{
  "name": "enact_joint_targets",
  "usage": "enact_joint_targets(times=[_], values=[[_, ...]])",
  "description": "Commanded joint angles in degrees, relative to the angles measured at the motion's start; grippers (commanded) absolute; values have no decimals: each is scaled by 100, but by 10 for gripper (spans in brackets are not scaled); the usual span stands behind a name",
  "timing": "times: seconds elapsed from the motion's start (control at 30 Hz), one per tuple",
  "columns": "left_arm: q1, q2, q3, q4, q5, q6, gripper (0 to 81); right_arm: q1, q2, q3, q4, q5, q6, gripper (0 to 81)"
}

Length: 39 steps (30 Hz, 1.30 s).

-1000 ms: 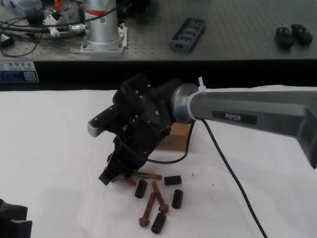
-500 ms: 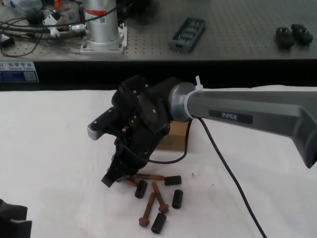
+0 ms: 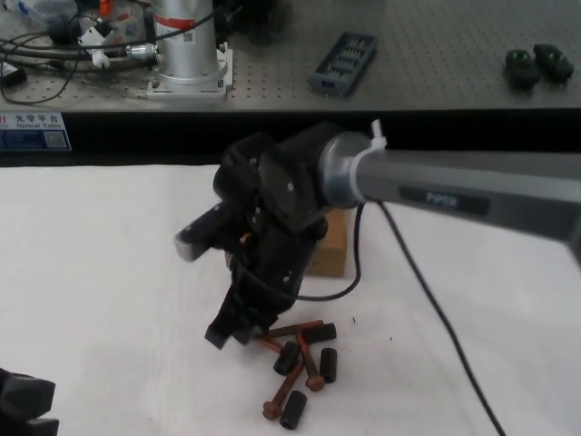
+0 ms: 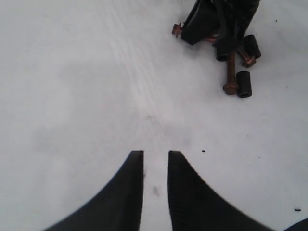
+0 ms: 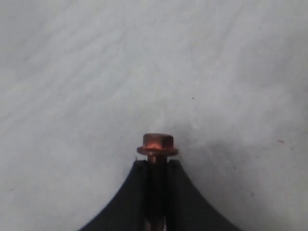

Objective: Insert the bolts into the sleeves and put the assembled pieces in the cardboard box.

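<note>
My right gripper [image 5: 157, 162] is shut on a copper bolt [image 5: 157, 143], whose hex head sticks out past the fingertips just above the white cloth. In the high view this gripper [image 3: 229, 332] points down at the left edge of a small pile of copper bolts [image 3: 283, 392] and black sleeves [image 3: 292, 411]. The cardboard box [image 3: 330, 243] stands behind the wrist. My left gripper [image 4: 155, 153] hovers over bare cloth with a narrow gap and nothing between its fingers. Ahead of it lie a loose bolt [image 4: 231, 72] and a sleeve [image 4: 243, 83].
White cloth [image 3: 100, 272] covers the bench, with free room left and right of the pile. The right arm's cable [image 3: 427, 309] trails over the cloth. Behind the cloth, a perforated metal table carries a metal post [image 3: 186, 45] and a dark tray [image 3: 343, 60].
The right gripper has moved a little to the right with the bolt in it. One sleeve and a bolt in the pile have shifted right. The left gripper has moved slightly.
</note>
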State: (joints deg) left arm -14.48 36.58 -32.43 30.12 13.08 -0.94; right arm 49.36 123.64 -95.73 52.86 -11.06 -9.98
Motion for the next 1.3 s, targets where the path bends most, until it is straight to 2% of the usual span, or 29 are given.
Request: enact_joint_targets(times=[0.0,0.1,0.23,0.47,0.73,1.0,1.27], values=[[-2,-56,-6,62,45,334,136,-18,-594,-33,-163,-152,101,37],[-2,-43,-6,62,119,470,136,-18,-991,-33,-433,-152,182,37],[-2,178,-6,-39,607,894,136,-18,-1423,-33,-532,-152,400,37],[-22,1123,-43,-359,827,947,136,-78,-2036,68,-584,-104,399,37],[-56,2001,-476,-543,827,1246,136,-426,-3473,1825,-1311,-104,530,37],[-709,2984,-1235,-620,647,1298,136,-668,-5608,3741,-1898,209,942,37],[-1579,4173,-2138,-659,32,1131,136,-695,-7613,4789,-1847,934,1750,37]])
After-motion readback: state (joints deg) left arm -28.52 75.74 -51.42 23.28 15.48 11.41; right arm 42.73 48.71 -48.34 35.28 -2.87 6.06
